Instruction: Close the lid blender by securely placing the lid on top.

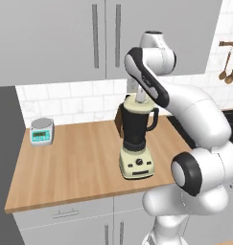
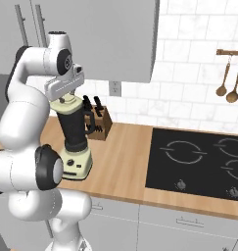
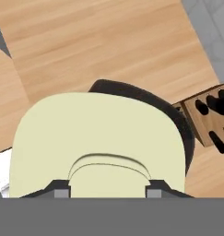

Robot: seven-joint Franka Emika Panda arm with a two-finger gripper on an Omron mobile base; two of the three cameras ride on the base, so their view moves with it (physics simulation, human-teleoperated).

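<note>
- Tall blender (image 1: 136, 143) w/ dark tapered jar, side handle and cream base w/ dial + buttons stands upright on the wooden table (image 1: 70, 158), near its front edge.
- Pale cream-yellow round lid (image 3: 97, 138) w/ raised central knob sits at the jar's top; hand view: dark jar rim shows as an arc past the lid's far edge. Fully seated or not: can't tell.
- Pincer (image 3: 108, 188) is right above the jar, pointing down; its two dark tips flank the lid's knob, one each side, jaws narrowed onto it, so it holds the lid.
- White arm (image 1: 194, 119) arches over the blender from the front.
- Wooden knife block (image 2: 102, 120) w/ dark handles stands just behind the blender, by the tiled wall.
- Small teal-and-grey kitchen scale (image 1: 42, 131) sits well apart, at the table's far left.
- Black cooktop (image 2: 199, 164) lies to the right of the blender.
</note>
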